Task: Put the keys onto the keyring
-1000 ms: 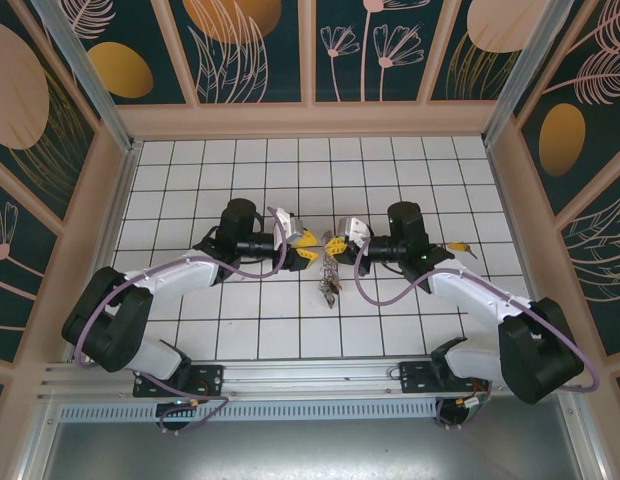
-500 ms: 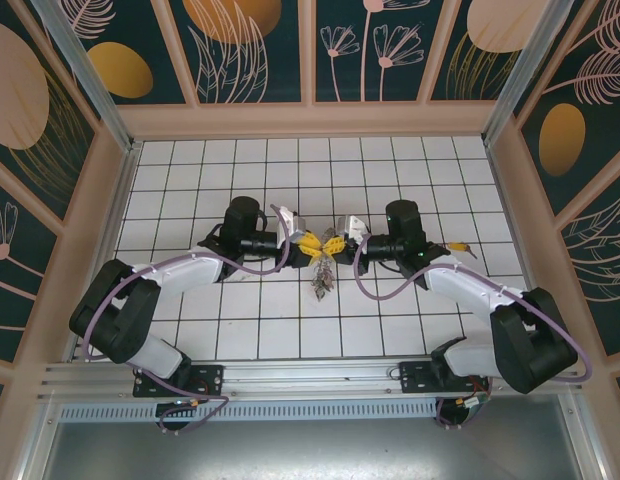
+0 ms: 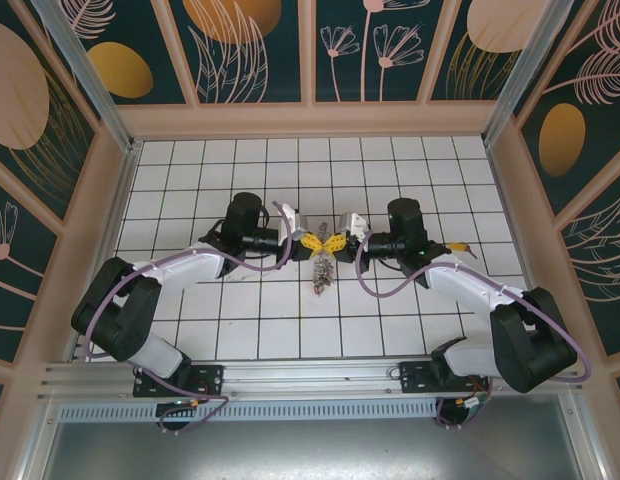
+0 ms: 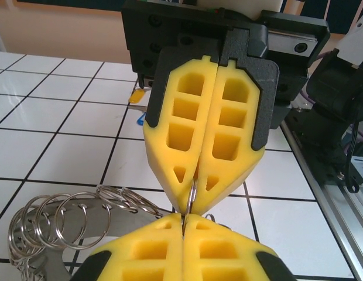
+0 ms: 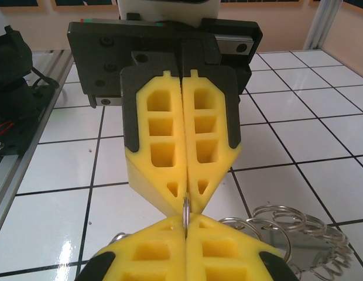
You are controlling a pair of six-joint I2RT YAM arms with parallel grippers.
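At the middle of the tiled floor my left gripper (image 3: 312, 241) and right gripper (image 3: 337, 242) meet tip to tip. Both are shut on the thin metal keyring (image 4: 192, 195), seen edge-on between the yellow pads. A bunch of silvery keys (image 3: 322, 272) hangs from it just below the tips. In the left wrist view my left gripper (image 4: 184, 220) faces the right one's fingers (image 4: 181, 134), with several small split rings (image 4: 64, 215) to the left. From the right wrist view, my right gripper (image 5: 185, 222) pinches the keyring (image 5: 185, 206), small rings (image 5: 287, 225) at its right.
A loose key with a yellow tag (image 3: 460, 246) lies on the tiles right of the right arm, and its yellow tag (image 4: 136, 95) shows behind the right gripper. Peach walls (image 3: 310, 120) enclose the floor. The metal base rail (image 3: 310, 375) runs along the near edge.
The two grippers have closed the gap between them and now touch tip to tip. The hanging bunch of keys has shifted slightly left and up the frame with them.
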